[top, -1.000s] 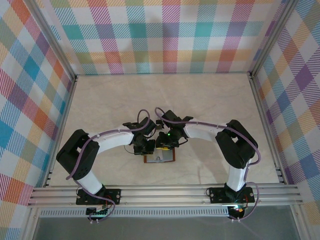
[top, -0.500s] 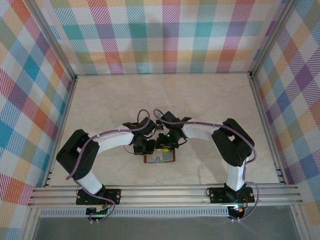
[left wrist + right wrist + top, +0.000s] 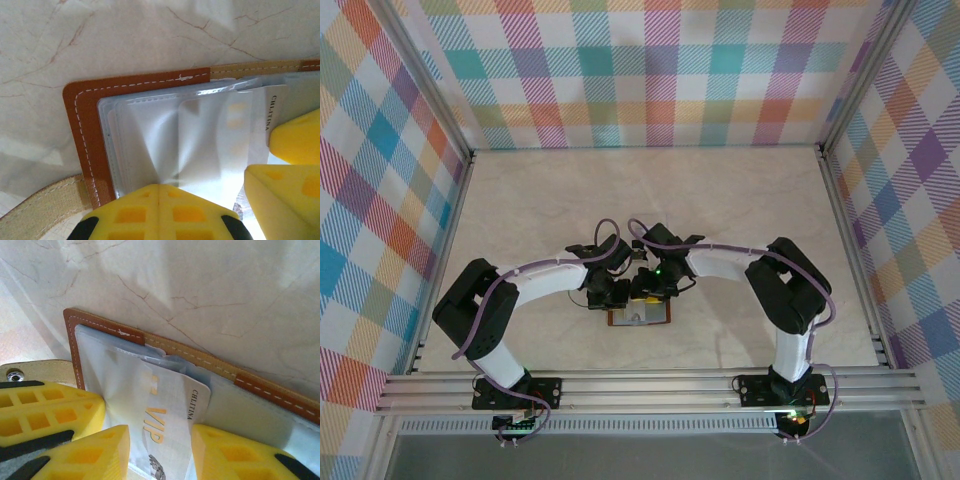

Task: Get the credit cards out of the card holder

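Note:
The brown card holder (image 3: 640,317) lies open on the table near the front edge, its leather rim (image 3: 85,130) and clear sleeves facing up. My left gripper (image 3: 159,192) is shut on a clear plastic sleeve (image 3: 150,135) of the holder, puckering it. A pale credit card (image 3: 170,405) printed "VIP" and "CHLITINA" sticks partly out of a sleeve. My right gripper (image 3: 160,450) stands open astride this card, one finger at each long edge. In the top view the left gripper (image 3: 611,296) and the right gripper (image 3: 648,292) meet over the holder. The card's end (image 3: 260,107) also shows in the left wrist view.
The holder's tan strap (image 3: 40,200) with a snap (image 3: 15,375) lies on the marble table (image 3: 720,200) beside it. Checked walls and metal rails (image 3: 650,385) border the table. The left gripper's yellow finger (image 3: 50,410) sits close to the right gripper's.
The right arm's elbow has shifted slightly to the left. Both grippers stay over the card holder, which has not moved.

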